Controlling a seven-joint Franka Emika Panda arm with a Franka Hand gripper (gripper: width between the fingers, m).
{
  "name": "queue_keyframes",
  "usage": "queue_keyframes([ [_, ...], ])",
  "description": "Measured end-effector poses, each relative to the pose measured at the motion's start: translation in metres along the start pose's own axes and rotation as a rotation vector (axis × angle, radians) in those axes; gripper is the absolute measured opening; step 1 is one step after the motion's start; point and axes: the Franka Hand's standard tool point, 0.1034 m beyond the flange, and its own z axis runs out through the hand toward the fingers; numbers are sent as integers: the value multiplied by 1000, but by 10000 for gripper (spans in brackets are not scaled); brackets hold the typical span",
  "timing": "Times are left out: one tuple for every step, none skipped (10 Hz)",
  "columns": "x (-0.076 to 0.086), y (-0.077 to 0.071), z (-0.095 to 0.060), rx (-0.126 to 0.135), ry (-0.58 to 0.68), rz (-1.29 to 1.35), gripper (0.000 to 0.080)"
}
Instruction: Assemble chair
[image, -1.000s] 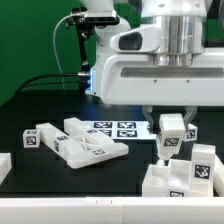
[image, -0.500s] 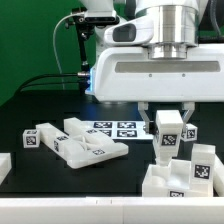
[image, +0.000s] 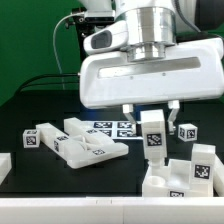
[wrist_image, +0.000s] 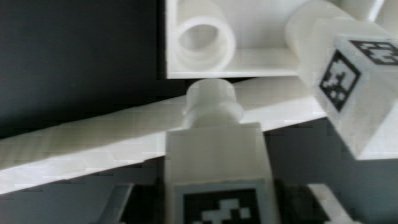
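Note:
My gripper is shut on an upright white chair part with tags on its faces and holds it above the table. In the wrist view this part ends in a rounded peg and sits between the dark fingers. Below it lie a long white bar, a white panel with a round hole and a tagged block. A blocky white chair structure with a tagged post stands at the front, at the exterior view's right.
A flat white chair panel and a tagged block lie at the exterior view's left. The marker board lies behind them. Another tagged block sits at the right, and one more at the far left edge.
The arm has moved toward the exterior view's left with the white part in its grip and now hangs nearer the middle. The parts on the table have not moved.

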Motion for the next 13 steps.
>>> queue_keyframes([
  [-1, -3, 4, -5, 23, 5, 281],
  [-8, -9, 10, -7, 15, 11, 281],
  [-13, -9, 14, -10, 7, 4, 281],
  [-16, -4, 16, -18, 0, 5, 281],
  [-18, -2, 17, -22, -3, 4, 281],
  [-19, -2, 17, -24, -4, 3, 281],
  [-20, -1, 18, -26, -6, 3, 281],
  [-21, 0, 20, -28, -8, 4, 281],
  [-20, 1, 20, -30, 1, 3, 281],
  [-19, 2, 21, -32, 8, 3, 281],
  [-21, 3, 22, -35, 6, 3, 281],
  [-23, 4, 24, -37, 3, 3, 281],
  [-25, 5, 26, -39, -1, 3, 281],
])
